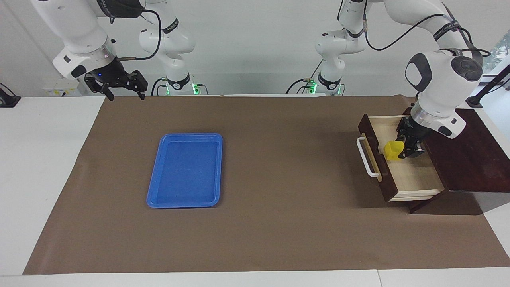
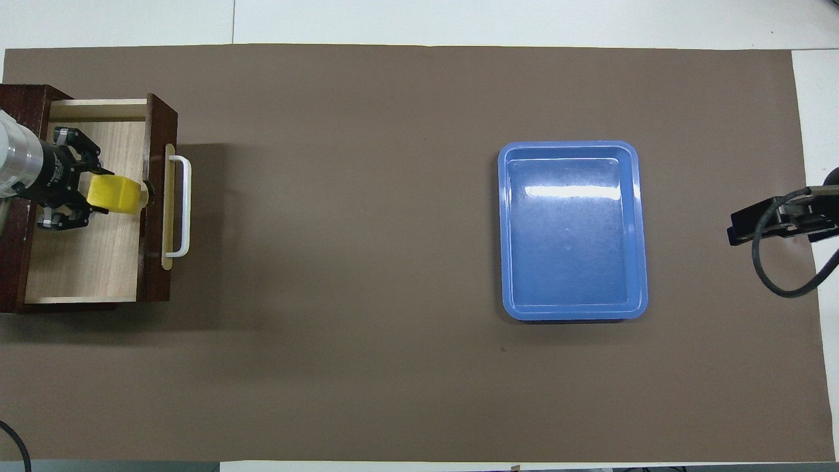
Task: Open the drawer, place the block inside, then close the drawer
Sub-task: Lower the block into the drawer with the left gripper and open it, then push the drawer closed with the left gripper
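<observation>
Small yellow cube block [image 1: 392, 150] is pinched by left gripper [image 1: 403, 150] inside pulled-out pale-wood drawer [image 1: 414, 175]; right gripper [image 1: 125, 95], fingers spread, is held over the brown mat's edge.

Block [image 1: 392, 150] in open drawer [image 1: 414, 175]; tray [image 1: 185, 170] toward right arm's end.
</observation>
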Controlling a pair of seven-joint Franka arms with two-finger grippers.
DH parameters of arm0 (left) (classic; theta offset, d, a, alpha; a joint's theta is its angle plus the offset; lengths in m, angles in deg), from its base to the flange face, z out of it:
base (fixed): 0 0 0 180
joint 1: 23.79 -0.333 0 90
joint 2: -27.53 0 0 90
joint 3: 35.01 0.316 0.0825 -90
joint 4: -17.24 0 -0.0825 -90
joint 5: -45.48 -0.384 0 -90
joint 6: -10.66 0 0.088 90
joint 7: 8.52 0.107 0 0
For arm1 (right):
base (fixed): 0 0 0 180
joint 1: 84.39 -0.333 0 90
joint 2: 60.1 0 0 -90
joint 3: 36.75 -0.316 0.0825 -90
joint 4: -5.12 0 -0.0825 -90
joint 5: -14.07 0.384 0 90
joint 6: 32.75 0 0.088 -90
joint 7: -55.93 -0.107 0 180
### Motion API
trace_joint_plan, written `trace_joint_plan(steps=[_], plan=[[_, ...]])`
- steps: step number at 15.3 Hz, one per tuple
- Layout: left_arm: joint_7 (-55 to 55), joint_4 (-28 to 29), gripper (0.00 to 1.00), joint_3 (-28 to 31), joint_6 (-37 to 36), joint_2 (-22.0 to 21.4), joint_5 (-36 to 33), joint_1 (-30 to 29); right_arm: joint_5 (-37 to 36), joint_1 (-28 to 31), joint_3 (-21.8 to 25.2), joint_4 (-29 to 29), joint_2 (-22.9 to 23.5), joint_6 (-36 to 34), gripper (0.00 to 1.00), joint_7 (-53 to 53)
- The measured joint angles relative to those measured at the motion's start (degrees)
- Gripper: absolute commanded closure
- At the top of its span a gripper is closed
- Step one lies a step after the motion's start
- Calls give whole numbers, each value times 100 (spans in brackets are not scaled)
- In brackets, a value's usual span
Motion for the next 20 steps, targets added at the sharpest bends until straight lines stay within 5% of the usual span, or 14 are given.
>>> trace_joint_plan(steps=[3,4,5,6,11,15,20], plan=[[-218,315,100,0,129,-152,0,0,-68,4,0,-41,-5,37,0,0],[-257,397,91,2,162,-196,0,0,-76,4,0,-41,-12,39,0,0],[-289,472,36,4,215,-238,0,-1,-77,4,0,-41,-19,40,0,0],[-331,531,0,7,247,-273,0,-8,-78,4,0,-41,-27,40,0,0],[-370,511,0,9,248,-364,1,-85,-78,5,0,-40,-49,41,0,0],[-631,-44,0,-86,-154,-415,199,-41,-78,5,0,-38,-57,41,0,0],[-2024,48,0,-149,-48,-356,220,948,-78,5,0,-38,-57,41,0,0]])
